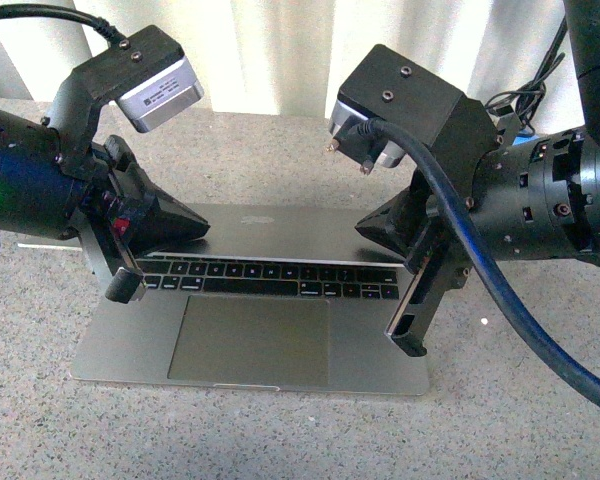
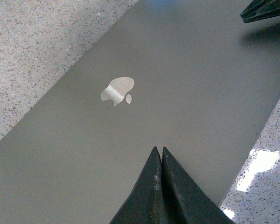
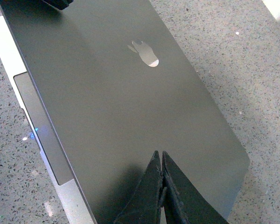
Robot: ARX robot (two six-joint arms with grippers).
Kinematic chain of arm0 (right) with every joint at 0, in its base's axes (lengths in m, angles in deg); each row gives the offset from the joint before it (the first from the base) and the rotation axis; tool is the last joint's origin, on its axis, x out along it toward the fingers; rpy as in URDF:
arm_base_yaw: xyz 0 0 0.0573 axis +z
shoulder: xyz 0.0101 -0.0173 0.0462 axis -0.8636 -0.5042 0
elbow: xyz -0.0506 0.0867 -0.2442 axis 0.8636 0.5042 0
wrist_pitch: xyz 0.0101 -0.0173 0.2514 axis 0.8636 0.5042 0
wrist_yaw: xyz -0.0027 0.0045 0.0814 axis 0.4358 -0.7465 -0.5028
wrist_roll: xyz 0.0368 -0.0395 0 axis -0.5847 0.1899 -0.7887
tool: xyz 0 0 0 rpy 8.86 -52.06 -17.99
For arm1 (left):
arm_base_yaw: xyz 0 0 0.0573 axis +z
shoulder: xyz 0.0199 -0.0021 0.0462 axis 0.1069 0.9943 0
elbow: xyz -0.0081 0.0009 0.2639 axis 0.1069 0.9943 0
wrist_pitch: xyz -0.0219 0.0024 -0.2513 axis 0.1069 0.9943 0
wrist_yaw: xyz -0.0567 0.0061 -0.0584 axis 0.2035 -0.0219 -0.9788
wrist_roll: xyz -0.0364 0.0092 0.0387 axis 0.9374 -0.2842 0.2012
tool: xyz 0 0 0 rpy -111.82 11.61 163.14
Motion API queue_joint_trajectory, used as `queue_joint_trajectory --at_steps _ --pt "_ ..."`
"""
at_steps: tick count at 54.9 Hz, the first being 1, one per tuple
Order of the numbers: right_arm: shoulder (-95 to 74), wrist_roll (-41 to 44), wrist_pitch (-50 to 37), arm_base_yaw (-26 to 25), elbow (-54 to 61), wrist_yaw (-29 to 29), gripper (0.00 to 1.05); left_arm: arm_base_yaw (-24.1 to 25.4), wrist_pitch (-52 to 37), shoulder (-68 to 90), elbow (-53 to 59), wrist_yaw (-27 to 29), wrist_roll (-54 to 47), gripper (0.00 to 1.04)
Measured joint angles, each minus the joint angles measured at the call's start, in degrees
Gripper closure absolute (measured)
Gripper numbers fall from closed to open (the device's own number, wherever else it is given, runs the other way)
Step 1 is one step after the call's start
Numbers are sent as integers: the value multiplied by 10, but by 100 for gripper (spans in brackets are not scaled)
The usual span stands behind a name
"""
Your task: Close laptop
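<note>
Grey laptop (image 1: pixel 280 225) lid slants half open beneath both tips: left gripper (image 1: pixel 204 225) and right gripper (image 1: pixel 362 228) pinched shut, empty, apparently pressing it flat.

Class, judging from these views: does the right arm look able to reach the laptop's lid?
Likely yes. The right gripper, jaws shut, sits right at the laptop lid with nothing between them; the left gripper is further along the lid, out of its way.
</note>
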State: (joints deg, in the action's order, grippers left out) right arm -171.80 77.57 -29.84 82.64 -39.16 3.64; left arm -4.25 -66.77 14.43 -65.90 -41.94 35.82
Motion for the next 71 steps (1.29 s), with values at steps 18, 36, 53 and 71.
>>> queue_joint_trajectory --at_steps 18,36,53,71 --pt "-20 0 -10 1 6 0 104 5 -24 24 14 -7 14 101" --pt "-47 -3 -24 2 5 0 104 13 -40 45 14 -15 20 101" --pt "-63 -5 -36 3 7 0 104 14 -43 59 14 -19 23 101" --pt "-69 -9 -43 8 11 0 104 14 -54 66 17 -23 32 101"
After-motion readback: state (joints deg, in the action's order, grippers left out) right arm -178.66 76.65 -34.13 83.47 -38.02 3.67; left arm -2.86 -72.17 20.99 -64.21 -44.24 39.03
